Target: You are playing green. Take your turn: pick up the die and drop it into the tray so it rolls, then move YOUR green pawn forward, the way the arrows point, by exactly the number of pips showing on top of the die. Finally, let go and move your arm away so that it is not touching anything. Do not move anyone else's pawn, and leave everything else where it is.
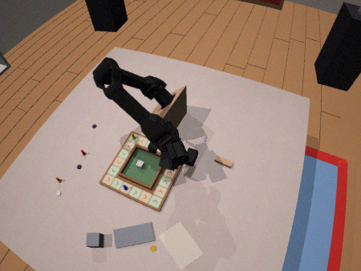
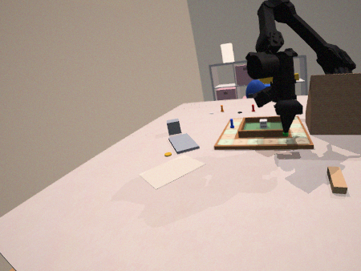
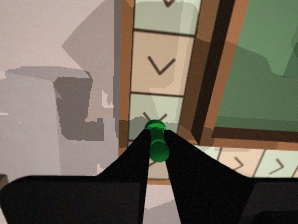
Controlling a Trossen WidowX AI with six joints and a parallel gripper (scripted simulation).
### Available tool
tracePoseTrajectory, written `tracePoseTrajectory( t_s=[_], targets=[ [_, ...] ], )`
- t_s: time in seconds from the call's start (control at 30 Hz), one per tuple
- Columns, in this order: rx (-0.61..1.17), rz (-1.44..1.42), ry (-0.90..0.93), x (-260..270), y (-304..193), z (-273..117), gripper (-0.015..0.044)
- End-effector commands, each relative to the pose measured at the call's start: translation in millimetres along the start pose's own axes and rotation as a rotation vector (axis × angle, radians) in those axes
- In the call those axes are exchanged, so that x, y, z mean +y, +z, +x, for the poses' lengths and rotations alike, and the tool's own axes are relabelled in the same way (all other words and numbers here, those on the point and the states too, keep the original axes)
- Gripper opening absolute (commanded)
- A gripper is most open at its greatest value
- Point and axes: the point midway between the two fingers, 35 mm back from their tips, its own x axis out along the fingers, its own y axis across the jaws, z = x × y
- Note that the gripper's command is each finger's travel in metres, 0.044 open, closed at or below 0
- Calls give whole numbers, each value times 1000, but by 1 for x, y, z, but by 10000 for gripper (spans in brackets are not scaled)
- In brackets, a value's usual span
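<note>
Clamped on the small green plastic pawn [image 3: 158, 141], my black claw [image 3: 158, 150] should lower straight (no tilt) onto the pale arrow square [image 3: 156, 114] along the wooden game board [image 2: 265, 143]'s edge before I release.

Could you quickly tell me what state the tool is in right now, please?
Tool: closed on the green pawn, holding it low over a square on the board's track.

The pale bench [image 1: 257, 120] carries the square game board [image 1: 138, 171], a brown box [image 1: 176, 105], a wooden block [image 1: 224, 161], a grey slab [image 1: 134, 235], a cream sheet [image 1: 180, 244], a yellow disc [image 1: 153, 248] and 2 loose pawns, red [image 1: 83, 152] and orange [image 1: 58, 179].
</note>
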Motion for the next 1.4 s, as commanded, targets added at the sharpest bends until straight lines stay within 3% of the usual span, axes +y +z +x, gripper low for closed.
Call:
tracePoseTrajectory(
  t_s=[0.0, 0.47, 0.8, 0.93, 1.03, 1.37],
  targets=[
    [0, -10, -8, -1, -2, 6, 0],
    [0, -10, -9, -1, -2, 23, 0],
    [-6, 1, 2, 1, 1, 14, 263],
    [0, -9, -5, 1, 1, -31, 368],
    [0, -10, -6, 1, 1, -34, 440],
    [2, 11, -8, -69, -21, -90, 440]
  ],
)
